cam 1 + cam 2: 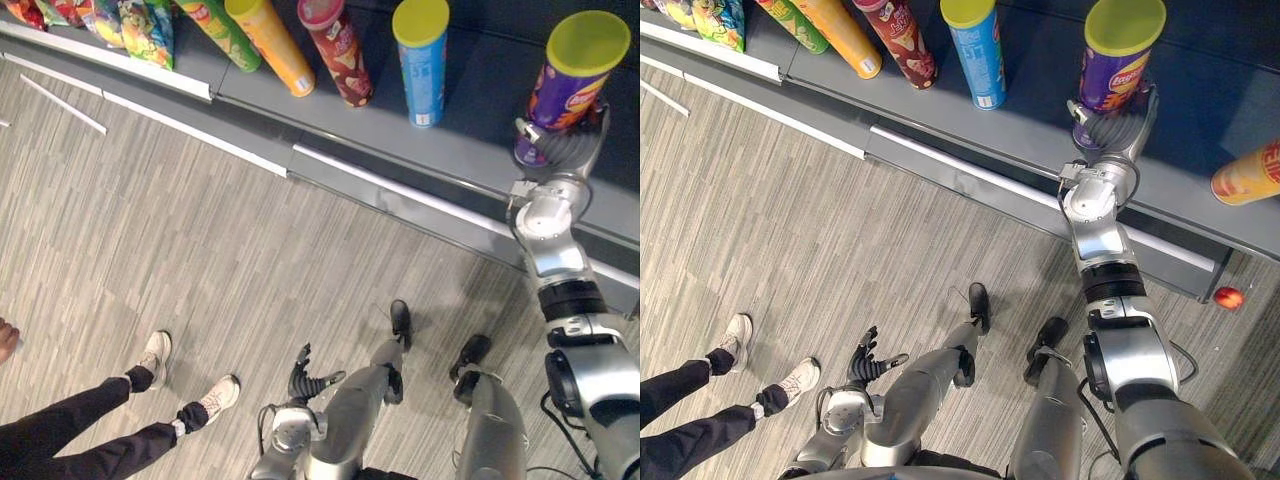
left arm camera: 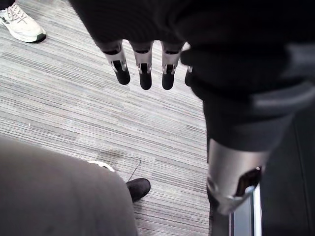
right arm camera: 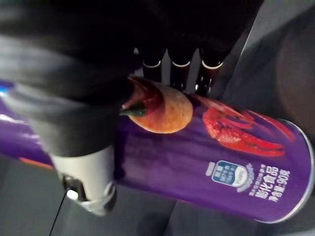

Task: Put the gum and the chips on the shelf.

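The right hand (image 1: pixel 562 150) has its fingers wrapped round the purple chips can (image 1: pixel 572 95), which is upright at the far shelf (image 1: pixel 470 130) (right of a blue can (image 1: pixel 420 65)). The left hand (image 1: pixel 306 378) hangs low and near, fingers loose and straight.
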Robot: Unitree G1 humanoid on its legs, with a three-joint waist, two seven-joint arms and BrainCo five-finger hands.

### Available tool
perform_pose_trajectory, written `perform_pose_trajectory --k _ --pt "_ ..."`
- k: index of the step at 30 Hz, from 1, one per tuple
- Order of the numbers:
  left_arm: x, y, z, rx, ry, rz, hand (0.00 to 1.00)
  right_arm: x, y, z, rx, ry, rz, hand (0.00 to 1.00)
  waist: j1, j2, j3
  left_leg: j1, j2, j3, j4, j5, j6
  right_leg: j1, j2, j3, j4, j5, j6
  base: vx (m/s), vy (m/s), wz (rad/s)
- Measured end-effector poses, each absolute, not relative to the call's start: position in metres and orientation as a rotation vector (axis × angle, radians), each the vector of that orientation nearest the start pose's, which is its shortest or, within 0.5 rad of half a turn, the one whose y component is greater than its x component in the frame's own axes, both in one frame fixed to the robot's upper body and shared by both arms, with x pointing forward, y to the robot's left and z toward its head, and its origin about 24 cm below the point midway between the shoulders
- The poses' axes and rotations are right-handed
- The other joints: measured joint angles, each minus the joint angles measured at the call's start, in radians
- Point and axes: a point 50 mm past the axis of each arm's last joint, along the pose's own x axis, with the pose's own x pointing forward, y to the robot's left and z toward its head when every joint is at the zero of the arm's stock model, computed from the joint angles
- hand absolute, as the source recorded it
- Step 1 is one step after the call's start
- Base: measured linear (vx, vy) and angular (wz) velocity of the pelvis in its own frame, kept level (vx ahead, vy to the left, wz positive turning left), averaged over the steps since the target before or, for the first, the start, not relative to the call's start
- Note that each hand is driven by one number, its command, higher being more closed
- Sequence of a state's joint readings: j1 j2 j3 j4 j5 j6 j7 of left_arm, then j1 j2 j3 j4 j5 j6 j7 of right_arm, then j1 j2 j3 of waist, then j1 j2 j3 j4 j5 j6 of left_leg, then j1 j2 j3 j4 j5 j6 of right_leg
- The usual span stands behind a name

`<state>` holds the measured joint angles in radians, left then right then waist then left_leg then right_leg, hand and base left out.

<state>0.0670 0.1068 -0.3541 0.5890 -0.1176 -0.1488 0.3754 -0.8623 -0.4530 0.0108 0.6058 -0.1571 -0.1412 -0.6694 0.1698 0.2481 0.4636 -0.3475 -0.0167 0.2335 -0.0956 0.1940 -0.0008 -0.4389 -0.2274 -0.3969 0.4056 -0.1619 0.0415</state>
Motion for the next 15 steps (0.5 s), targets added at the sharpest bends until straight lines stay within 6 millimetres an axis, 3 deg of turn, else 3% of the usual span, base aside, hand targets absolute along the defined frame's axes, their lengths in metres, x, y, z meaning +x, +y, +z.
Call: perform_pose_trajectory --k 15 --pt "0.188 0.123 -0.09 0.17 0.505 0.059 0.0 0.371 -0.239 0.217 -0.431 -0.54 -0.727 1.0 0.011 0.01 -0.007 -0.001 0.001 -0.002 0.0 -0.001 -0.002 -0.001 0.0 -0.003 0.002 -0.005 -0.002 0.0 0.0 0.0"
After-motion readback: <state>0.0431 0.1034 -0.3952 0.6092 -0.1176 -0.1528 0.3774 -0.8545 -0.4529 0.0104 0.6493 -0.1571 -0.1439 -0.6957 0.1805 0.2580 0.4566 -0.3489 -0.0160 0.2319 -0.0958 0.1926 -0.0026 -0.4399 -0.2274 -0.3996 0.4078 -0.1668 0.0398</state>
